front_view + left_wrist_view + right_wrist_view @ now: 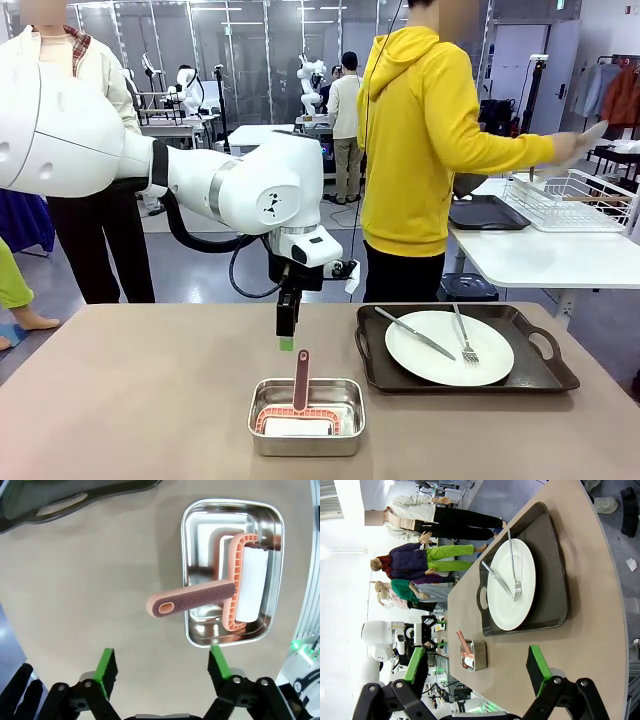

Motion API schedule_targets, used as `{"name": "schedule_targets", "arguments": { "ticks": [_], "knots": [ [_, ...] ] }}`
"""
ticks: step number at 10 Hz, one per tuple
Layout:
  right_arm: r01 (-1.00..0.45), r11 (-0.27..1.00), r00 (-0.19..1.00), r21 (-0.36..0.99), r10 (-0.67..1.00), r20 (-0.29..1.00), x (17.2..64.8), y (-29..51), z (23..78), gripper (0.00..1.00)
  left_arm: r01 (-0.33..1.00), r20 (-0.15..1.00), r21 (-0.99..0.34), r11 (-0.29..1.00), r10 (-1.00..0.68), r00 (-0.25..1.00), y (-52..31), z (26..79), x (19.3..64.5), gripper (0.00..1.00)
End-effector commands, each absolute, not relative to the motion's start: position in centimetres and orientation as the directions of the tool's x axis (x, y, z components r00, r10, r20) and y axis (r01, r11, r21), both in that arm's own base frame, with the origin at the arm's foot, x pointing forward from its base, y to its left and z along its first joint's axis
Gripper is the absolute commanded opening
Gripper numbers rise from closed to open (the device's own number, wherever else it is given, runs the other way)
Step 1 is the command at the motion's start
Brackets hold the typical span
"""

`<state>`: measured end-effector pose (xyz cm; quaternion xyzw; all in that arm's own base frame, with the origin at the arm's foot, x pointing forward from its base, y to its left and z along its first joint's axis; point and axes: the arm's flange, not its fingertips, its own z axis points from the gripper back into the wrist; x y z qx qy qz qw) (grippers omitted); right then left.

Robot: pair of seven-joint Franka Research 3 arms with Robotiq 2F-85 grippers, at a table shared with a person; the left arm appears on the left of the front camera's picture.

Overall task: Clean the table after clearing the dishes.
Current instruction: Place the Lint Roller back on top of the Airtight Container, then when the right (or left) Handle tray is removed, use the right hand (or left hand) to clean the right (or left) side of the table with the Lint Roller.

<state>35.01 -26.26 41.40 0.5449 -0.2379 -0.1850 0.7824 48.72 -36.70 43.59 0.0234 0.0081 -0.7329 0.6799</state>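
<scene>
We saw our left claw [287, 342] hanging in the middle of the front picture. It pointed straight down, just above the pink handle of a cleaning roller [301, 380], and did not touch it. In the left wrist picture its two green fingers [106, 667] stood wide apart at the bottom, with nothing between them. The roller lay in a small shiny steel pan [300, 445]. Its white roll was down in the pan and its handle stuck out over the rim. The pan sat on the brown table [130, 400], low in the middle of the front picture. Just to the right of the pan was a dark brown tray [540, 378] with handles, and on it sat a round white plate [440, 362]. A steel knife [415, 333] and a fork [464, 338] lay on the plate, near each other. In the right wrist picture our right claw [476, 667] was wide open too and held nothing. It was up above the table, with the tray and plate in the upper right. At the upper right of the front picture, a person in a yellow hoodie [420, 150] held a flat white thing [590, 135] out over a white wire rack [575, 200]. We could not tell for sure what it was. The rack stood on a smaller white table [520, 260], next to another dark tray [487, 213].
</scene>
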Motion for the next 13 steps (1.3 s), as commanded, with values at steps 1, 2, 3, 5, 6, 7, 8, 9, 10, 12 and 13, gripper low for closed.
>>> {"name": "schedule_targets", "arguments": {
  "ticks": [1, 2, 3, 5, 6, 7, 8, 9, 10, 12, 13],
  "knots": [
    [0.022, 0.335, 0.817, 0.942, -0.549, 0.177, 34.9, -26.2, 41.6, 1.0, 0.999, -0.011, 0.021, -0.047, -0.999, -0.047, -35.8, 44.6, 49.0, 1.0],
    [0.022, 0.335, 0.817, 0.942, -0.549, 0.177, 34.9, -26.2, 41.6, 1.0, 1.0, 0.011, 0.027, 0.008, -1.0, 0.008, -35.3, 45.3, 49.6, 1.0],
    [0.022, 0.335, 0.817, 0.942, -0.549, 0.177, 34.9, -26.2, 41.6, 1.0, 0.999, 0.032, 0.016, 0.029, -0.999, 0.029, -34.1, 46.5, 49.9, 1.0],
    [0.022, 0.335, 0.817, 0.942, -0.549, 0.177, 34.9, -26.2, 41.6, 1.0, 0.999, -0.03, 0.027, -0.042, -0.999, -0.041, -35.9, 44.3, 49.5, 1.0],
    [0.022, 0.335, 0.817, 0.942, -0.549, 0.177, 34.9, -26.2, 41.6, 1.0, 0.999, -0.03, 0.027, -0.042, -0.999, -0.041, -35.9, 44.3, 49.5, 1.0],
    [0.022, 0.335, 0.817, 0.942, -0.549, 0.177, 34.9, -26.2, 41.6, 1.0, 0.999, -0.03, 0.027, -0.042, -0.999, -0.041, -35.9, 44.3, 49.5, 1.0],
    [0.022, 0.335, 0.817, 0.942, -0.549, 0.177, 34.9, -26.2, 41.6, 1.0, 0.999, -0.03, 0.027, -0.042, -0.999, -0.041, -35.9, 44.3, 49.5, 1.0],
    [0.022, 0.335, 0.817, 0.942, -0.549, 0.177, 34.9, -26.2, 41.6, 1.0, 0.999, -0.03, 0.027, -0.042, -0.999, -0.041, -35.9, 44.3, 49.5, 1.0],
    [0.022, 0.335, 0.817, 0.942, -0.549, 0.177, 34.9, -26.2, 41.6, 1.0, 0.999, -0.03, 0.027, -0.042, -0.999, -0.041, -35.9, 44.3, 49.5, 1.0],
    [0.022, 0.335, 0.817, 0.942, -0.549, 0.177, 34.9, -26.2, 41.6, 1.0, 0.999, -0.03, 0.027, -0.042, -0.999, -0.041, -35.9, 44.3, 49.5, 1.0],
    [0.022, 0.335, 0.817, 0.942, -0.549, 0.177, 34.9, -26.2, 41.6, 1.0, 0.999, -0.03, 0.027, -0.042, -0.999, -0.041, -35.9, 44.3, 49.5, 1.0]
  ]
}}
